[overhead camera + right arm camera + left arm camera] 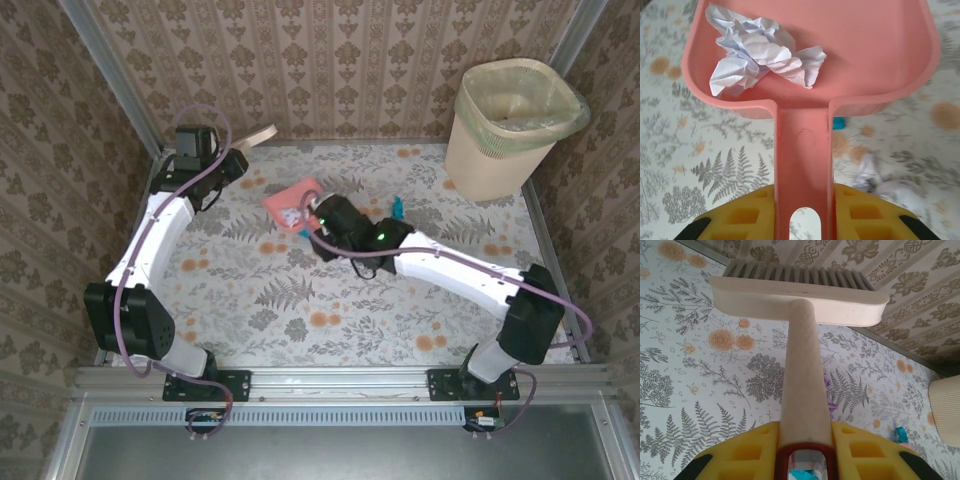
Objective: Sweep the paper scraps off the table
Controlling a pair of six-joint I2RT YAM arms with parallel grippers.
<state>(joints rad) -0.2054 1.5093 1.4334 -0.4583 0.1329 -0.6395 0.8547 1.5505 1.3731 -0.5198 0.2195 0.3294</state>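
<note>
Right gripper (pixel 802 212) clamped the dustpan (pixel 850 60) handle, a white wad (pixel 760 55) lying in the dustpan beyond.
Left gripper (pixel 805 452) squeezed the brush (pixel 800 297) handle, a purple scrap (pixel 830 390) on the table (pixel 690 390) just beside it; tipping the dustpan could spill the wad.

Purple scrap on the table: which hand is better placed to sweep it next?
Left: the left hand grips the brush, purple scrap near its handle; the right hand holds the dustpan.

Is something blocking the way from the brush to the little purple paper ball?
Nothing visible does. Bare leaf-print table lies between the cream plastic brush in the left hand and the purple crumpled paper scrap beside its handle.
</note>
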